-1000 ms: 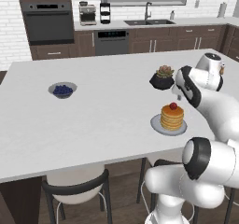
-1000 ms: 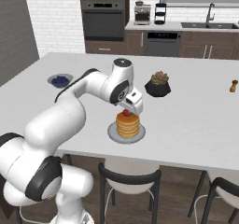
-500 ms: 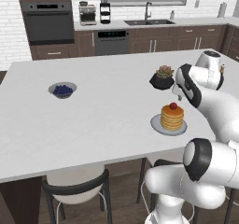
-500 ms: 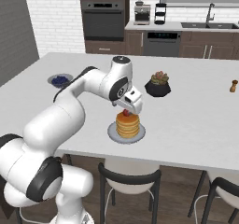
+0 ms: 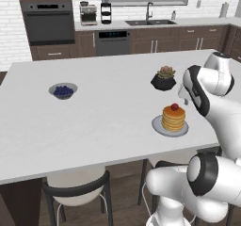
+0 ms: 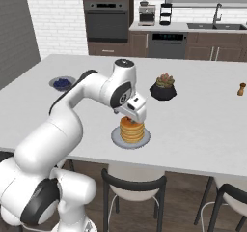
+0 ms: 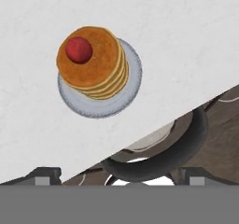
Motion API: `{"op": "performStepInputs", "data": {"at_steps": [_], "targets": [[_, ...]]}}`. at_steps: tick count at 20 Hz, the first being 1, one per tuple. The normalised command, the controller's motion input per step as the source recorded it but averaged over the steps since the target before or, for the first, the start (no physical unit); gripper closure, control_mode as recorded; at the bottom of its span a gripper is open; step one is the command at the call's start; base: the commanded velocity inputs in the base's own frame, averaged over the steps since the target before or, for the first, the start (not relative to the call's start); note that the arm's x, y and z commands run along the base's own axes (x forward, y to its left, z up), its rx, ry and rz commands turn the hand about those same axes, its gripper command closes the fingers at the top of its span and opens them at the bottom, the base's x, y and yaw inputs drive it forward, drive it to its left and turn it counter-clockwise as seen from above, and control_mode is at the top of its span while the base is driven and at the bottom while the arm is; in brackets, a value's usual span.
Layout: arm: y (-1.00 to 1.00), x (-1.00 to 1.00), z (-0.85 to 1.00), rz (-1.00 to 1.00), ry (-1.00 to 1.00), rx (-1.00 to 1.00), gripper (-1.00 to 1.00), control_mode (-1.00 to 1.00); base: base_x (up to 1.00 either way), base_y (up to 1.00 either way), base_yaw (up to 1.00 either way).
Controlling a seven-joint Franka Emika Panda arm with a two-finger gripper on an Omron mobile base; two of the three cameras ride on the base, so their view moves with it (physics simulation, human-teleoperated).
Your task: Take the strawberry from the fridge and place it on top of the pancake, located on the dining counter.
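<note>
The strawberry [image 7: 79, 50] sits on top of the pancake [image 7: 94, 62] stack, off-centre on the upper cake, and nothing touches it. The stack rests on a small grey plate [image 7: 128, 87], which stands on the white dining counter [image 5: 108, 112] near its front edge (a stool seat and its dark back rail show just past that edge in the hand view). The gripper [image 6: 134, 111] hangs just above the stack, empty; its fingers [image 7: 44, 175] are spread wide, one tip at each bottom corner of the hand view, both well clear of the fruit. Further back on the same counter stands a potted succulent in a dark pot [image 5: 164, 79], apart from the plate. A bowl of blueberries [image 5: 63, 91] lies well to the left. A small brown pepper mill [image 6: 241, 89] stands far to the right, seen from the right base view
</note>
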Motion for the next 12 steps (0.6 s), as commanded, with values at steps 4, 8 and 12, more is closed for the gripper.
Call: {"op": "performStepInputs", "data": {"at_steps": [4,8,12], "targets": [[0.05,-0.41,0.19,0.0,0.0,0.0,-1.0,-1.0,0.0,0.0,0.0],[0.07,-0.26,0.06,0.0,0.0,0.0,-1.0,-1.0,0.0,0.0,0.0],[0.12,-0.15,0.04,0.0,0.0,0.0,-1.0,-1.0,0.0,0.0,0.0]]}}
